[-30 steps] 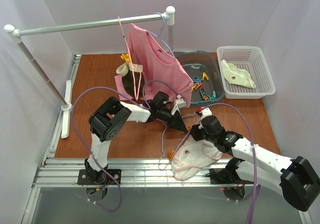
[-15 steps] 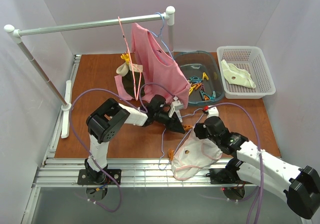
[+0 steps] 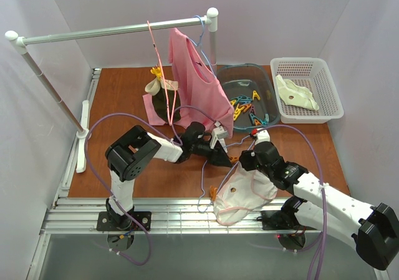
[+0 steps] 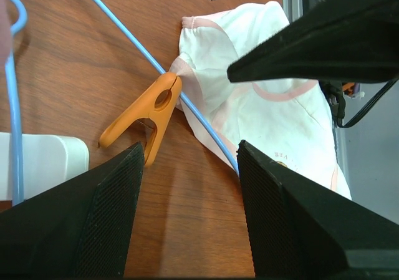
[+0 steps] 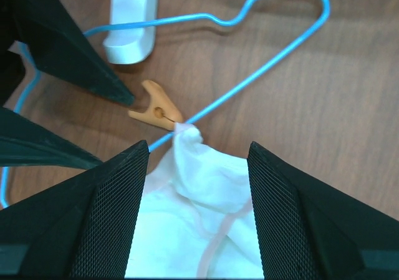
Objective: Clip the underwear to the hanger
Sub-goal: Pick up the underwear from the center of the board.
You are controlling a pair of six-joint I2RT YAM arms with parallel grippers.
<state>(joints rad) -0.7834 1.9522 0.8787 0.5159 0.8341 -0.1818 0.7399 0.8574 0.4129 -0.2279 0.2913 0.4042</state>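
Note:
The underwear [image 3: 244, 193] lies at the table's front edge, pale white with pink edging [image 5: 215, 199]. One corner of it is pinched by an orange clothespin [image 4: 146, 115] against the wire of the light-blue hanger [image 5: 262, 68], which lies flat on the wood. My left gripper [image 4: 190, 146] is open just beside the clothespin [image 3: 232, 159], with bare table between its fingers. Directly above the underwear [image 4: 274, 105], my right gripper [image 5: 198, 144] is open too, holding nothing. The two grippers' tips nearly meet over the clothespin [image 5: 157, 113].
On the rail a pink garment [image 3: 198, 83] hangs, with a pink hanger carrying dark underwear [image 3: 165, 102] beside it. Behind stand a tub of clothespins [image 3: 249, 102] and a white basket [image 3: 324, 115] with a cream garment. A white plastic piece [image 5: 131, 18] lies under the hanger wire.
My right gripper has moved slightly toward the back. The left arm has shifted slightly toward the front. The pink garment on the rail has swung right.

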